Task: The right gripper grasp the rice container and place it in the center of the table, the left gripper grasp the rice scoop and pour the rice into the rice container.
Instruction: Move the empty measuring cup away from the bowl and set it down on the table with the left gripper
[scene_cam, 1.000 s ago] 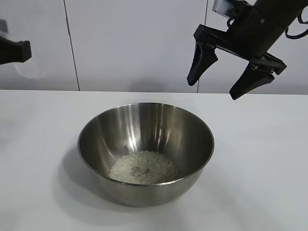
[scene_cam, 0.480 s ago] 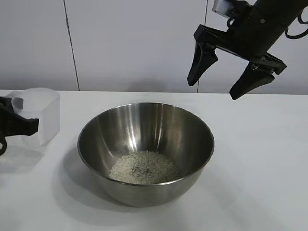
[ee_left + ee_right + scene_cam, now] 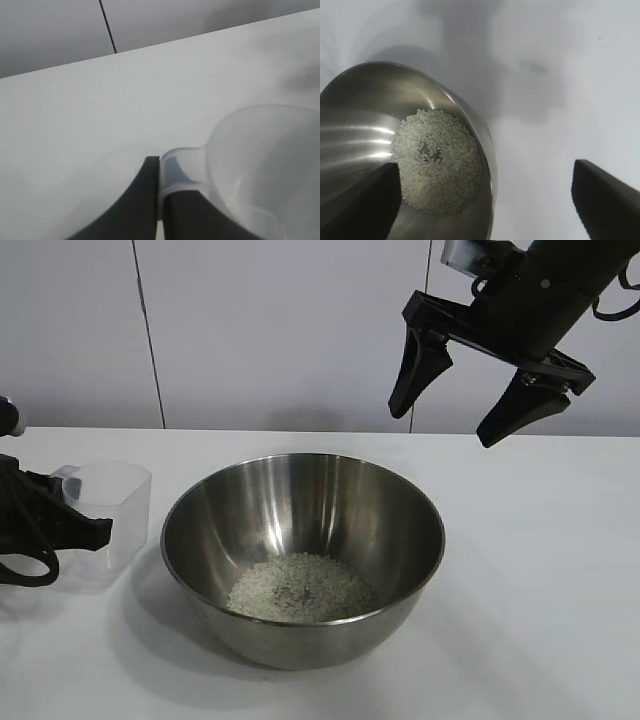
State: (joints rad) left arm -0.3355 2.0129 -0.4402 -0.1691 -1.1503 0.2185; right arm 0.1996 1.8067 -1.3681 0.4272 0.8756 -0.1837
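Observation:
The rice container (image 3: 303,550), a shiny steel bowl, stands in the middle of the white table (image 3: 540,570) with a pale heap of rice (image 3: 298,588) on its bottom. Just left of it the rice scoop (image 3: 112,508), a clear plastic cup, is upright, low and looks empty. My left gripper (image 3: 85,523) is shut on its small side handle (image 3: 180,172). In the left wrist view the left gripper (image 3: 161,176) pinches that handle beside the scoop (image 3: 265,165). My right gripper (image 3: 455,405) hangs open, high above the bowl's back right. The right wrist view shows the rice container (image 3: 360,100) and the rice (image 3: 437,160) below the right gripper (image 3: 487,200).
A pale panelled wall (image 3: 280,330) rises behind the table's far edge. Bare tabletop lies to the right of the bowl (image 3: 540,640) and in front of it.
My left gripper has come down and moved right with the scoop, from the far left edge to the bowl's left side. The right gripper and the bowl have not moved.

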